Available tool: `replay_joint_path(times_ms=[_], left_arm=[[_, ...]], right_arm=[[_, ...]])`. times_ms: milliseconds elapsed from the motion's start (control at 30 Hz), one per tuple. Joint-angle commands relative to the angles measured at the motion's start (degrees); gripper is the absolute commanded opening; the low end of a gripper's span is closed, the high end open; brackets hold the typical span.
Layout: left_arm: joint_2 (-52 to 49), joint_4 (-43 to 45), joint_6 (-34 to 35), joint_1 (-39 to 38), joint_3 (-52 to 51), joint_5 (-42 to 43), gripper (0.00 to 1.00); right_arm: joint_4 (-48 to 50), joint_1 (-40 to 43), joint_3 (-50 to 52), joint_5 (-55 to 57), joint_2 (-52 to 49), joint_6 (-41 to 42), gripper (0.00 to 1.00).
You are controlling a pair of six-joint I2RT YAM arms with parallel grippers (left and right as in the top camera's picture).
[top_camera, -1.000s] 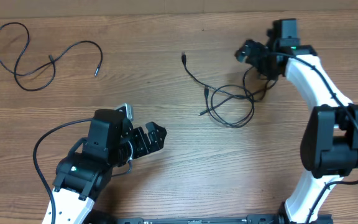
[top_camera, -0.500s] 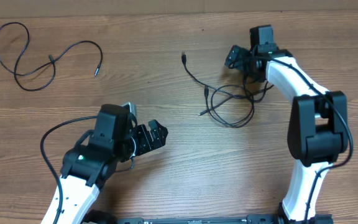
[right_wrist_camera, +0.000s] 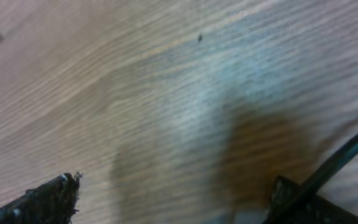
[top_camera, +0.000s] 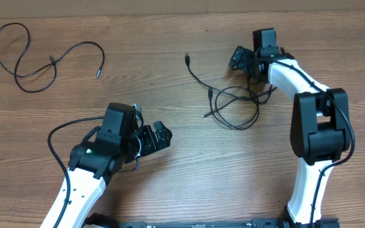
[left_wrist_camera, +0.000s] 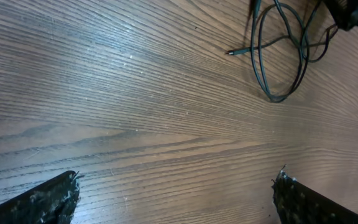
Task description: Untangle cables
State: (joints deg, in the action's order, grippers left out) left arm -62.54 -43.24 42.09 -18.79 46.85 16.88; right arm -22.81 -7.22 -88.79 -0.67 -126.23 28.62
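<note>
Cables sit in two places on the wooden table (top_camera: 189,183). A tangled bunch (top_camera: 236,107) lies right of centre, its loops crossing and its plug ends pointing left. One separate cable (top_camera: 37,60) lies loose near the far left corner, well apart. The right fingers (top_camera: 238,58) are spread wide at the bunch's far edge, gripping nothing; one strand (right_wrist_camera: 344,162) runs beside a finger. The left fingers (top_camera: 159,137) are spread wide too — empty, over bare wood, near side of the bunch.

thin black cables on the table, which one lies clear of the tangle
The looped thin black cable at the table's far left edge, lying alone; the other cables cross one another beside the right gripper.
</note>
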Motion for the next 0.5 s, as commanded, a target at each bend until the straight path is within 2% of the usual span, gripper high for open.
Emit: replay_joint_path(times_ms=[0,33,100,133,267,333,467], left_arm=[[-0.1,-0.1,0.8,-0.4,0.0,-0.3,0.99],[-0.1,-0.1,0.8,-0.4,0.0,-0.4,0.99],[-0.1,-0.1,0.8,-0.4,0.0,-0.4,1.0],[-0.1,-0.1,0.8,-0.4,0.0,-0.4,1.0],[-0.1,-0.1,0.8,-0.4,0.0,-0.3,0.99],[-0.1,-0.1,0.8,-0.4,0.0,-0.3,1.0],[-0.1,0.0,0.8,-0.4,0.0,-0.4,1.0]], right_arm=[[1.6,0.2,0.0,0.5,-2.8,0.3,0.88],[1.6,0.2,0.0,0.6,-2.8,0.3,0.76],[1.6,0.2,0.0,0.6,-2.8,0.3,0.7],[1.5,0.2,0.0,0.7,-2.9,0.3,0.62],[-0.1,0.2,0.4,1.0,-3.0,0.3,0.27],[-1.2,0.2,0.4,0.8,-3.0,0.3,0.05],[-5.0,0.2,-1.0,-4.1,-1.2,-1.6,0.04]])
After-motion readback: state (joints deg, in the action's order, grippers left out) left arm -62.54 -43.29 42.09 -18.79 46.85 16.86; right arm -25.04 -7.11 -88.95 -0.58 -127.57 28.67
